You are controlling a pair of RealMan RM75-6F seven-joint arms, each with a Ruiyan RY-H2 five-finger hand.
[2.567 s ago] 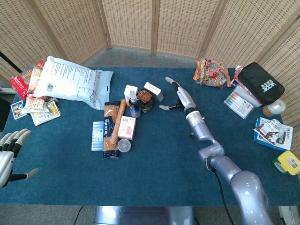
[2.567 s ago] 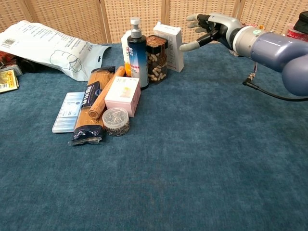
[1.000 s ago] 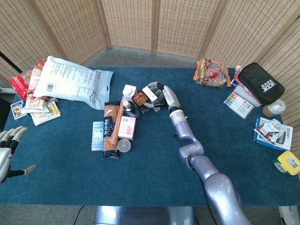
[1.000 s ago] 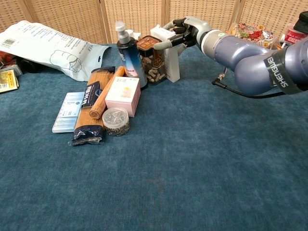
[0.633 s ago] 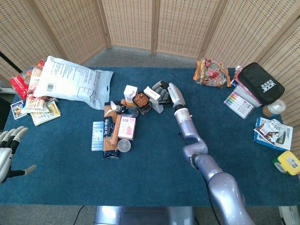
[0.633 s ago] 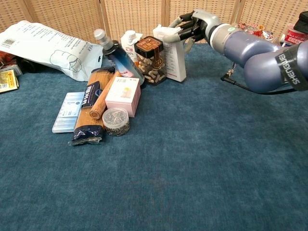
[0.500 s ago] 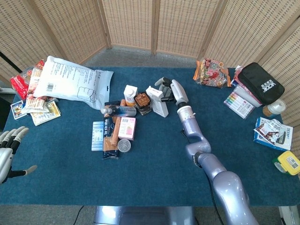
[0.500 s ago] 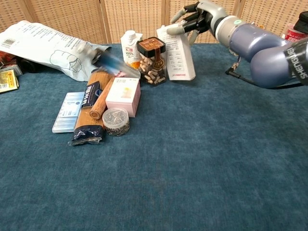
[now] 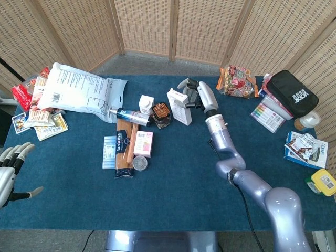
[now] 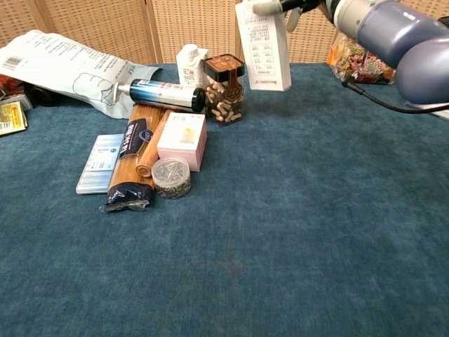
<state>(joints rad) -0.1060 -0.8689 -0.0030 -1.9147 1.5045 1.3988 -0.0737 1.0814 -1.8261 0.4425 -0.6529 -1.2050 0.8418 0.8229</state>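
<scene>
- right hand (image 9: 195, 93) pinches white box (image 9: 179, 106), lifted clear of worktop (image 9: 173, 199)
- keep box upright; avoid nut jar (image 10: 224, 89) at 8 o'clock
- left hand (image 9: 10, 173) spread, idle

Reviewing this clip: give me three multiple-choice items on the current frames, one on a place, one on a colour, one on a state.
1. Where does the dark spray bottle lie?
A. atop the spaghetti pack
B. by the black pouch
C. in the left hand

2. What colour is the small box beside the spaghetti pack?
A. green
B. pink
C. black

3. How is the white box?
A. flat on the table
B. standing by the jar
C. lifted in the right hand

Answers: 1 A, it rests across the pack's top end. 2 B, its face is pink. 3 C, it hangs clear of the table.
</scene>
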